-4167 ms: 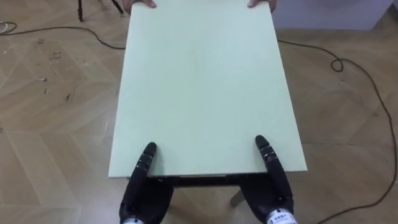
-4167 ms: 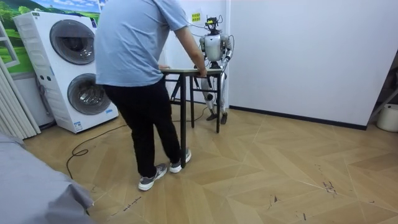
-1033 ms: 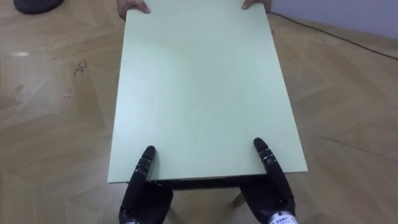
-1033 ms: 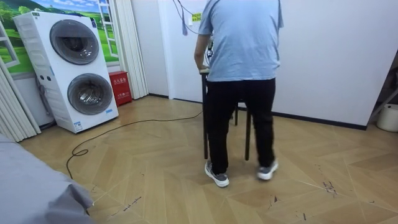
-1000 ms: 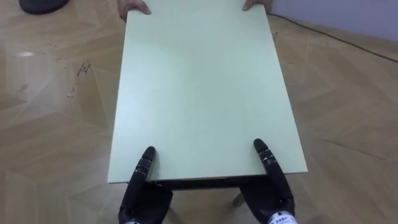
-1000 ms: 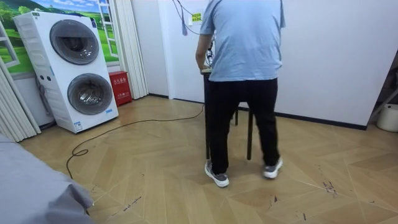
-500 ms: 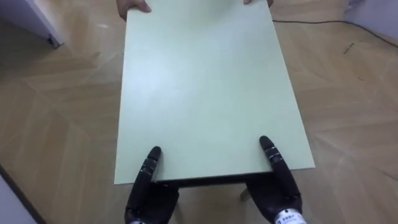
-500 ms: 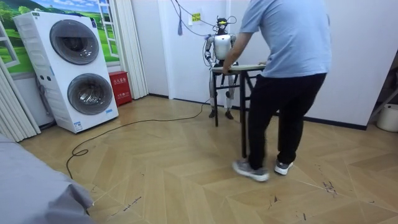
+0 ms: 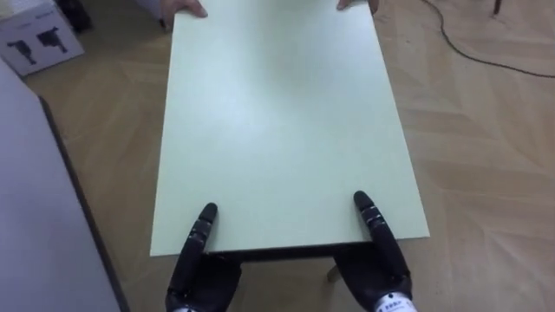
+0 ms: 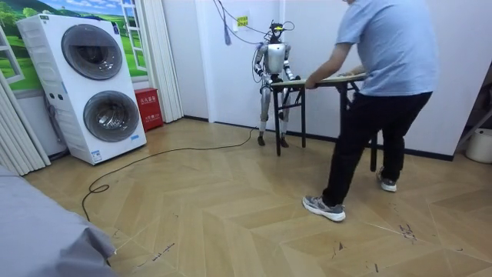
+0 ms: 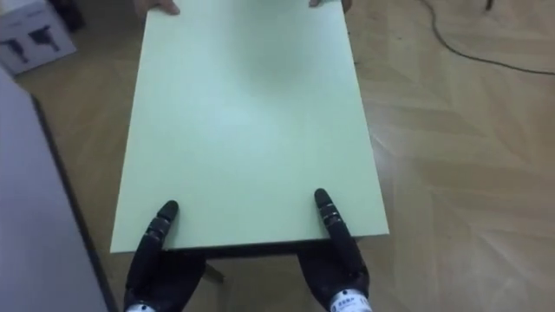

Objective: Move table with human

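A pale green table (image 9: 277,130) stretches away from me, held at both short ends. My left hand (image 9: 201,260) grips the near edge at its left corner, thumb on top and the rest underneath. My right hand (image 9: 383,260) grips the near right corner the same way. At the far edge a person's hands (image 9: 186,9) hold the table top. In the room view the person (image 10: 384,77) stands at the table's (image 10: 330,79) right end, leaning forward, while I stand at the other end close to the white wall.
A pale grey panel (image 9: 35,217) runs close along my left side. A white box (image 9: 35,39) lies on the wooden floor at far left, and a dark cable (image 9: 468,48) at far right. Stacked washing machines (image 10: 84,85) stand at the room view's left.
The person has stepped toward the room view's right and the table has swung round with them. The floor under the table has shifted and the grey panel has come in. Both hands hold as before.
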Controlling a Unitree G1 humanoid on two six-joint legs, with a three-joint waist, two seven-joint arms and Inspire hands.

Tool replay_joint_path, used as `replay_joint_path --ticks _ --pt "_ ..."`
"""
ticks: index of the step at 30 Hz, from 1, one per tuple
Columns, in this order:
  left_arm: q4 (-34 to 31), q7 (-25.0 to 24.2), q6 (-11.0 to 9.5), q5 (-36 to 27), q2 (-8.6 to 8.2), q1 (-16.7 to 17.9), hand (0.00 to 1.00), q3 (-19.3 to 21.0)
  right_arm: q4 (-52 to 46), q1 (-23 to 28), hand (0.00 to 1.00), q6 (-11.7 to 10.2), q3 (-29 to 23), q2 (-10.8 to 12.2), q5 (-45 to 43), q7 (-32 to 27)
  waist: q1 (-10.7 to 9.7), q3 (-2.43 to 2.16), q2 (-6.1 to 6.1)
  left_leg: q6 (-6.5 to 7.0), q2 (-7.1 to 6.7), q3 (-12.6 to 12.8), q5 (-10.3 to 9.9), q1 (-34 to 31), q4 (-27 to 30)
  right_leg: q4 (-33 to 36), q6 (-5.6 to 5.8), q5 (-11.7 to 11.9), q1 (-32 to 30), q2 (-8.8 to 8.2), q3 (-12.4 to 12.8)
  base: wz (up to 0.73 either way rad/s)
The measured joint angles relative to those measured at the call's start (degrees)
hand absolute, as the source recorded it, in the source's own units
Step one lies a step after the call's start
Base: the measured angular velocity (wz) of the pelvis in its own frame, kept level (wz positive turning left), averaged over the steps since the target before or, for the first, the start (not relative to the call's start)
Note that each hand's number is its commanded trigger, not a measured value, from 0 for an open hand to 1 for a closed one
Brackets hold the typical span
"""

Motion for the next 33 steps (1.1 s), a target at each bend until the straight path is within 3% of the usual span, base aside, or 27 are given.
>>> replay_joint_path --ticks 3,6,8,9,10,11,12,13,14,16,17,19,21,24,28,33 --pt "-0.83 0.00 -0.54 -0.99 0.21 0.00 1.00 -0.12 -0.04 -1.42 1.00 0.13 0.34 -0.57 -0.07 -0.04 0.02 -0.02 -0.06 0.03 -0.28 -0.87 2.36 -0.24 -2.51 -1.25 -0.43 0.62 0.18 0.51 -1.95 0.52" --pt "-1.49 0.00 -2.59 -1.14 0.47 -0.04 1.00 -0.95 -0.07 -2.21 1.00 0.13 0.75 -0.67 0.09 -0.03 -0.13 -0.08 -0.08 0.07 -0.40 -0.99 4.47 -0.23 -4.87 -2.01 -0.55 0.90 0.42 0.67 -4.73 0.47" --pt "-1.59 0.00 -2.70 -1.44 0.75 0.00 1.00 -0.99 -0.07 -2.07 1.00 0.22 0.81 -0.59 0.24 0.01 -0.31 -0.29 -0.18 -1.22 -0.05 2.22 5.09 -0.21 -5.98 -2.99 -0.70 1.29 1.04 -0.34 -7.57 0.42" --pt "-1.59 0.00 -2.73 -1.45 0.73 0.02 1.00 -1.00 -0.06 -2.09 1.00 0.23 0.82 -0.54 0.16 0.00 -0.35 -0.24 -0.29 -1.87 0.78 4.57 3.73 -0.54 -4.21 -2.95 -0.73 1.38 1.27 -1.07 -8.91 0.27" --pt "-1.56 0.00 -2.81 -1.74 0.68 0.48 1.00 -0.98 -0.02 -1.95 1.00 0.23 1.22 -0.56 0.11 -0.35 -0.38 -0.19 -0.33 -0.60 3.52 11.94 -3.41 -1.41 4.88 -2.84 -0.29 1.46 2.24 -1.66 -10.48 0.12" --pt "-1.57 0.00 -2.99 -1.88 0.71 0.80 1.00 -0.94 -0.03 -1.95 1.00 0.24 1.52 -0.55 0.12 -0.64 -0.38 -0.20 -0.27 0.04 5.46 14.54 -6.59 -1.31 8.84 -2.69 -0.05 1.32 2.71 -1.60 -10.95 0.16" --pt "-1.56 0.01 -2.86 -2.12 0.85 0.87 1.00 -0.95 -0.18 -1.82 1.00 0.24 1.58 -0.56 0.10 -0.80 -0.45 -0.21 0.36 -1.18 8.30 15.37 -11.57 -1.82 15.32 -0.61 0.58 0.03 2.78 -1.16 -11.28 0.27" --pt "-1.57 0.20 -2.34 -2.11 0.62 0.81 1.00 -0.88 -0.38 -1.82 1.00 0.25 1.43 -0.90 -0.10 -0.88 -0.96 -0.15 1.15 0.84 7.72 13.17 -13.71 -1.91 15.27 1.98 1.15 -1.29 2.21 -0.21 -10.46 0.53" --pt "-1.56 0.53 -2.11 -2.10 0.22 0.57 1.00 -1.11 -0.44 -1.95 1.00 0.26 1.24 -0.82 -0.45 -1.05 -1.88 -0.20 1.04 2.26 6.41 11.58 -13.49 -1.84 13.76 3.43 0.90 -1.52 0.93 -0.55 -8.01 0.56" --pt "-1.63 0.56 -2.18 -2.17 0.09 0.58 1.00 -1.44 -0.77 -1.97 1.00 0.26 1.07 -1.05 -0.70 -1.08 -2.42 -0.21 1.15 3.12 4.81 10.50 -11.34 -0.79 10.42 2.83 0.54 -1.02 -1.93 -0.46 -2.52 0.53" --pt "-1.61 0.86 -2.23 -2.40 0.16 0.62 1.00 -1.58 -0.77 -1.80 1.00 0.25 1.07 -1.48 -0.64 -1.11 -2.50 -0.20 1.34 3.51 3.80 9.66 -10.13 0.45 8.19 2.27 0.91 0.94 -3.85 -0.55 -0.67 0.57" --pt "-1.58 1.40 -2.62 -2.49 0.20 0.68 1.00 -2.29 -0.77 -1.52 1.00 0.18 1.09 -1.97 -0.28 -1.20 -2.97 -0.17 1.60 3.94 2.66 8.98 -8.91 2.20 5.53 2.46 0.88 2.60 -4.18 -0.91 -0.90 0.56" --pt "-1.58 1.41 -2.96 -2.45 -0.04 0.66 1.00 -2.24 -0.77 -2.00 1.00 0.14 1.11 -2.03 -0.29 -1.22 -2.01 -0.17 1.70 4.25 2.23 9.28 -8.18 2.26 3.96 2.58 1.06 3.06 -4.48 -1.34 -1.01 0.24" --pt "-1.58 1.41 -3.14 -2.28 -0.45 0.66 1.00 -2.26 -0.77 -2.28 1.00 0.15 1.12 -2.18 -0.30 -1.22 -1.05 -0.26 2.09 4.81 1.52 9.13 -7.84 2.34 3.04 4.15 1.13 3.02 -4.73 -2.20 -1.03 0.23" --pt "-1.35 1.41 -3.01 -2.19 -0.40 0.70 1.00 -2.50 -0.76 -1.79 1.00 0.17 1.11 -1.95 -0.28 -1.22 -0.85 -0.27 2.03 5.88 -0.18 8.37 -7.27 3.51 1.50 7.10 2.29 2.24 -5.26 -3.92 -0.86 0.28" --pt "-1.29 1.41 -2.81 -2.13 0.14 0.71 1.00 -2.59 -0.76 -0.96 1.00 0.17 1.22 -1.26 -0.16 -1.34 -0.87 -0.20 1.75 6.78 -1.48 6.91 -6.97 3.90 1.00 6.74 2.61 1.89 -5.14 -4.25 2.47 0.19"
